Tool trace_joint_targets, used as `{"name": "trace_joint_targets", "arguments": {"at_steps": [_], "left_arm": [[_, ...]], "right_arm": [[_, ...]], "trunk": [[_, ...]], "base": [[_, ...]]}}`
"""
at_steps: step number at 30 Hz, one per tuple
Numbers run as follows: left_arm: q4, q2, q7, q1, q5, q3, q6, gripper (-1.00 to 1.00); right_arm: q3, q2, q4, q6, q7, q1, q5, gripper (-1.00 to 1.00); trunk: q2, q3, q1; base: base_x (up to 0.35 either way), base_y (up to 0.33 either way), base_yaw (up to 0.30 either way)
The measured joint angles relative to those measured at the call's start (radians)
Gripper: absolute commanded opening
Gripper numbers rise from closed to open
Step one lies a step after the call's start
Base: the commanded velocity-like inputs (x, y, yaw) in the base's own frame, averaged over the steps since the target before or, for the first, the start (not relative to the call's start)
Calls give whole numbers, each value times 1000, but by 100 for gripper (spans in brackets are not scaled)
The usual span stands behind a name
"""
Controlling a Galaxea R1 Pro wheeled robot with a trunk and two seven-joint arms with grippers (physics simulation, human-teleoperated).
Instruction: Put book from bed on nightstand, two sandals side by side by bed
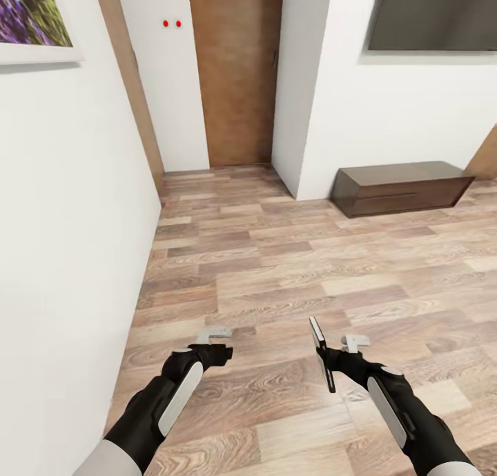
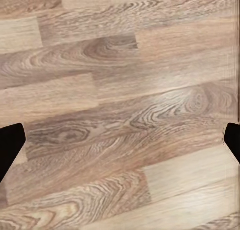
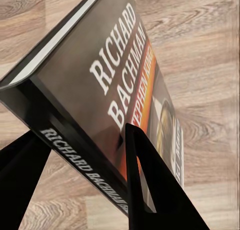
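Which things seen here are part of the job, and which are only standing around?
Part of the job:
- book, clamped in the right gripper and carried above the floor
- left gripper, open, holding nothing

Only standing around:
- low brown bench by the wall
- wooden door
- framed picture
- dark screen

The book [image 3: 120, 85] has a glossy cover, the floor [image 1: 290, 269] is pale grained wood plank, and the low bench [image 1: 400, 187] is smooth dark-brown wood.
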Motion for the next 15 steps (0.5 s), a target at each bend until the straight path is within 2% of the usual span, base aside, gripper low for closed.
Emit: {"name": "trace_joint_targets", "arguments": {"at_steps": [6,10,15], "left_arm": [[-37,0,5,0,-2,1,1,100],[-60,0,34,0,-2,6,6,100],[-65,0,35,0,10,7,16,100]], "right_arm": [[0,0,0,0,0,0,-1,-100],[0,0,0,0,0,0,-2,-100],[0,0,-1,0,1,0,-2,-100]], "trunk": [[35,16,-19],[63,28,-34],[98,44,-53]], "base": [[17,0,-265],[2,0,-65],[0,0,-14]]}}
